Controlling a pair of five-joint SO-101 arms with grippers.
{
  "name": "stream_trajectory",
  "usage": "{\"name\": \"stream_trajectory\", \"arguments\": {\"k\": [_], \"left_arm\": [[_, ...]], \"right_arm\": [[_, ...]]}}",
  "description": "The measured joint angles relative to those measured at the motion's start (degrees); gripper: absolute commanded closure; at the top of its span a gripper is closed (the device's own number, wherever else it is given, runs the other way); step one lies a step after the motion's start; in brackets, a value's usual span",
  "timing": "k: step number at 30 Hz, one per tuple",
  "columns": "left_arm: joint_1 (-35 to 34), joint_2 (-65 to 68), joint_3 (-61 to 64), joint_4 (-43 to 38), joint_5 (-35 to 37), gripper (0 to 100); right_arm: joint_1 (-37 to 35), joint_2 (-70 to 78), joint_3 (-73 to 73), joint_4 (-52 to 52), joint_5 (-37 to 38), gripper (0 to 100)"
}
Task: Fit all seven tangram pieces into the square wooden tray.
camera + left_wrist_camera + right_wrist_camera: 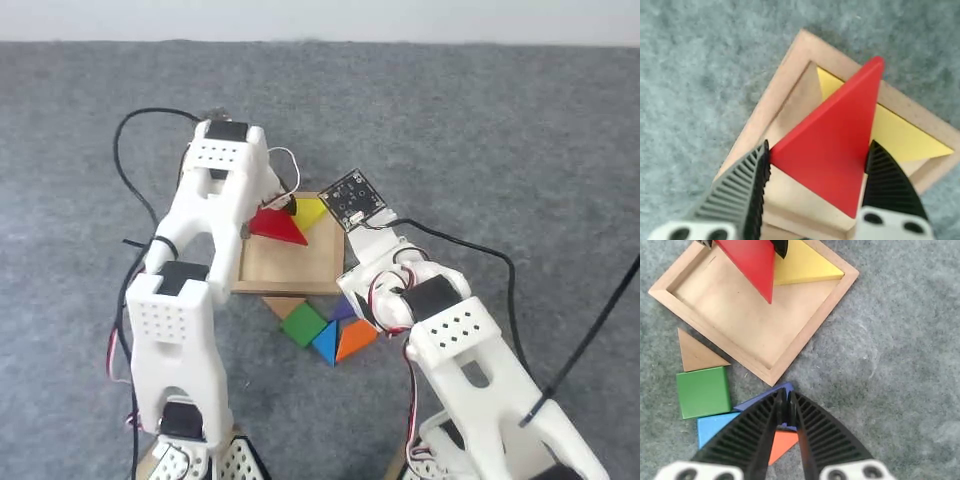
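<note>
We grip the red triangle (832, 140) by its edges in our left gripper (819, 152) over the tray (774, 97), likely to seat it against the yellow triangle (897, 134) at far right. Our right gripper (786, 399), fingers closed and empty, hovers over the loose pieces (703, 391) near the tray.

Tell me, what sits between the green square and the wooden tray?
A small tan triangle, flat on the carpet beside the tray rim; the right wrist view shows it.

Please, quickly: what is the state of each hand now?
Left hand: closed on the red triangle.
Right hand: closed, holding nothing.
</note>
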Motion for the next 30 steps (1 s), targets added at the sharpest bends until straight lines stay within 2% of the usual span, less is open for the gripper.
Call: {"name": "stream_trajectory", "arguments": {"k": [17, 23, 30], "left_arm": [[2.29, 0.0, -0.09, 0.7, -1.93, 67], [2.29, 0.0, -0.09, 0.79, -2.81, 66], [1.14, -0.09, -7.38, 9.76, -6.51, 67]], "right_arm": [[0.0, 0.0, 0.0, 0.0, 0.0, 99.1], [0.0, 0.0, 0.0, 0.0, 0.0, 99.1], [0.0, 0.0, 0.0, 0.0, 0.97, 99.1]]}}
